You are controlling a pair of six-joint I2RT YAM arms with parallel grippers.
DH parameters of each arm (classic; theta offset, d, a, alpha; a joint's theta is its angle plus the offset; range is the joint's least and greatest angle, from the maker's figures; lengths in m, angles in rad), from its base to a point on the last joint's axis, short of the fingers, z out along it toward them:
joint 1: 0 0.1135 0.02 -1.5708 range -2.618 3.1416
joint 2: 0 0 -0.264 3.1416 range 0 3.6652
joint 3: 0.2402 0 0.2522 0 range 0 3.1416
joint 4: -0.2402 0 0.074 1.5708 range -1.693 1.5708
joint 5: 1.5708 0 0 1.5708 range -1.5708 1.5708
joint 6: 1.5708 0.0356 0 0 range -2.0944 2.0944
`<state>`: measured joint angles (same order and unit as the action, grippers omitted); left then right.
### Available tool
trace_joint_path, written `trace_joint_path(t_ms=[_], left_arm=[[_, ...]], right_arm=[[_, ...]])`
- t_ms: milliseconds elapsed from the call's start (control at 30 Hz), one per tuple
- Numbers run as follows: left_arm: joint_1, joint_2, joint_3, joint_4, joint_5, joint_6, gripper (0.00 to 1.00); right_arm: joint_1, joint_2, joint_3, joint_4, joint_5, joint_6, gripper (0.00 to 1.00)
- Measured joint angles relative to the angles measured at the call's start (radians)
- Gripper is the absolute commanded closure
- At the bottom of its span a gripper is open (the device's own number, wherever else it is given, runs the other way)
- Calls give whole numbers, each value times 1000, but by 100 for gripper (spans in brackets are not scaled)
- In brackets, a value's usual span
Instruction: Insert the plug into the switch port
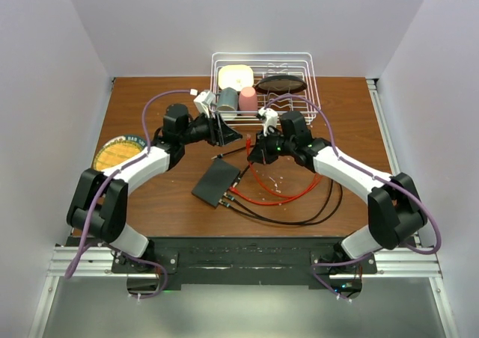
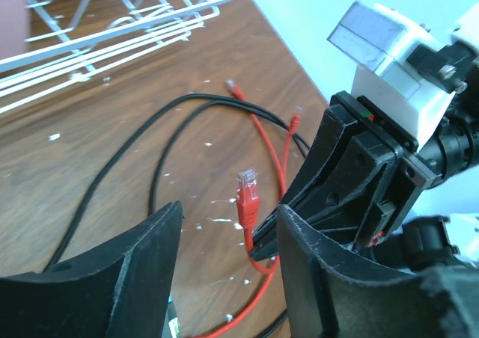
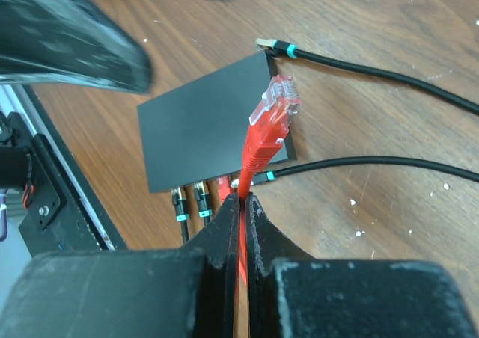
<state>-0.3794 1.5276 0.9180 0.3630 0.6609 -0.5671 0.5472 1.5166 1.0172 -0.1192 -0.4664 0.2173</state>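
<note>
Hovering over flecked wooden table, red plug, switch, pale walls

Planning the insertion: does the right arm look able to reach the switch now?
Probably yes: the switch lies uncovered just ahead of the right jaws, which hold the plug; the left jaws hang aside.

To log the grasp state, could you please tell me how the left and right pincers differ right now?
The right pincer is shut on the red cable just below its clear plug; the left pincer is open and holds nothing. The right pincer points toward the switch; the left pincer points toward the right pincer. Both are black.
</note>
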Motion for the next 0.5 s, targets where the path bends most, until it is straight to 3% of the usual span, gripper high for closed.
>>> trace_joint_path(t_ms=[500], left_arm=[[-24,100,-6,199,171,-90,52]], right_arm=[[3,-23,0,-2,-79,-21,100]])
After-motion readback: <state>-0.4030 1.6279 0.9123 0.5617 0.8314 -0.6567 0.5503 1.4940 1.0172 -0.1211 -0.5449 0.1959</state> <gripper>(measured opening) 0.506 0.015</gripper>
